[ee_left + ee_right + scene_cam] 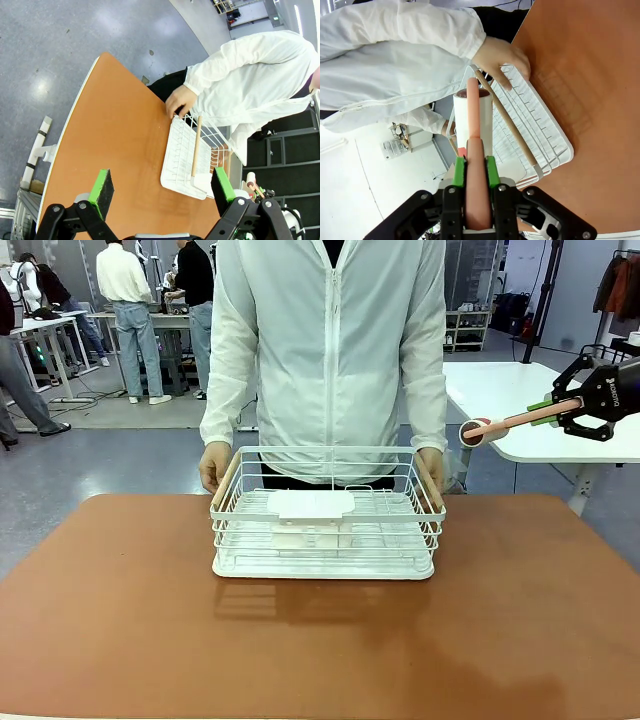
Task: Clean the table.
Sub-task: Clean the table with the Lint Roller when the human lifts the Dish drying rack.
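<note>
The reddish-brown table [120, 620] spreads across the front view. On its far middle stands a white wire basket [327, 540] with a white tray inside. A person in a white jacket grips its far corners with both hands [213, 465]. My right gripper [560, 412] hovers high at the right, off the table's edge, shut on the pink handle of a lint roller [505, 424] whose roll points toward the person. In the right wrist view the lint roller [472, 117] runs straight out from the gripper [475, 167] over the basket [540, 125]. My left gripper [162, 187] hangs open above the table [120, 150], holding nothing.
A white-topped table [500, 390] with metal legs stands behind at the right, under my right arm. Bare tabletop lies in front of and to both sides of the basket [180, 155]. Other people stand at benches far back left.
</note>
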### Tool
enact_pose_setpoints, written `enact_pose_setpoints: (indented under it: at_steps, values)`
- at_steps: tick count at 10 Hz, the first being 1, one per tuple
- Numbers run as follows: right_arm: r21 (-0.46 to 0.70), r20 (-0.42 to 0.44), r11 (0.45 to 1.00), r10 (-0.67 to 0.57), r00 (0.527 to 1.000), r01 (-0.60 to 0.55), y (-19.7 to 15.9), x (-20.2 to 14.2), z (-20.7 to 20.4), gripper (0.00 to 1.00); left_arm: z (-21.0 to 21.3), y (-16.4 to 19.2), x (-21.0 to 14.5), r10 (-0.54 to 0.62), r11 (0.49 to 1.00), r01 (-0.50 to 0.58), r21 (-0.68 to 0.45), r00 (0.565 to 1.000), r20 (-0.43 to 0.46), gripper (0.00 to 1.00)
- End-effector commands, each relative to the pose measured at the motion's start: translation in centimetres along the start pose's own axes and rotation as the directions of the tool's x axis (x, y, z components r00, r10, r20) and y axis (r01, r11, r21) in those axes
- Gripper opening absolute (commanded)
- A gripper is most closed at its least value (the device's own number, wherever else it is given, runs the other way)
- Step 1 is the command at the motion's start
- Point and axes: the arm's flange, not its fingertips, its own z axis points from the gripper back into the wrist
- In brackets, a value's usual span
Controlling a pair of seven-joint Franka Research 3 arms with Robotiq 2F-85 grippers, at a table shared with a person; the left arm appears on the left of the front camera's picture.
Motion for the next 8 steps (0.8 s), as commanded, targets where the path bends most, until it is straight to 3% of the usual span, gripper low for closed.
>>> enact_pose_setpoints:
  at_steps: [1,8]
  values:
    - [0.005,-0.006,1.0,-0.009,1.0,0.009,0.25,-0.14,0.06,0.06,0.05,0.41,0.24,-0.017,1.0,0.017,-0.024,1.0,0.003,1.0]
    - [0.005,-0.006,1.0,-0.009,1.0,0.009,0.25,-0.14,0.06,0.06,0.05,0.41,0.24,-0.017,1.0,0.017,-0.024,1.0,0.003,1.0]
